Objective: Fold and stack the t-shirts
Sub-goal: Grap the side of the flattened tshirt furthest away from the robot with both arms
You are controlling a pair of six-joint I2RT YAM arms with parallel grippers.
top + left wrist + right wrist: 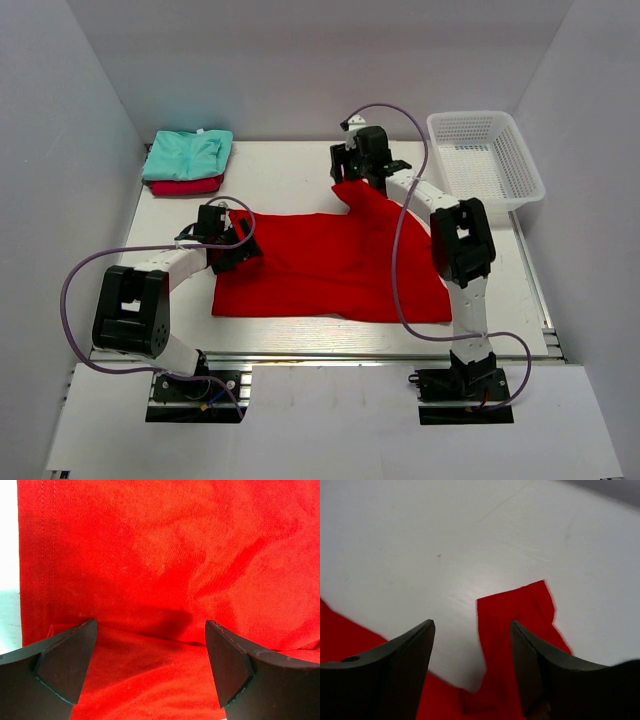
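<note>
Top external view: the right arm (460,240) covers the right edge of the bright red t-shirt (320,270), which is spread flat at centre frame. At upper left, a folded mint t-shirt (188,153) hides most of a crimson-pink t-shirt (186,186). Soft, creased red knit with a stitched hem at left fills the left wrist view; the left gripper (150,660) stands spread above it. The right gripper (472,650), spread and empty, hangs over a pointed red flap on the white table (420,540).

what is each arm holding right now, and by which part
Nothing is held: both pairs of jaws stand open above the red shirt.
</note>
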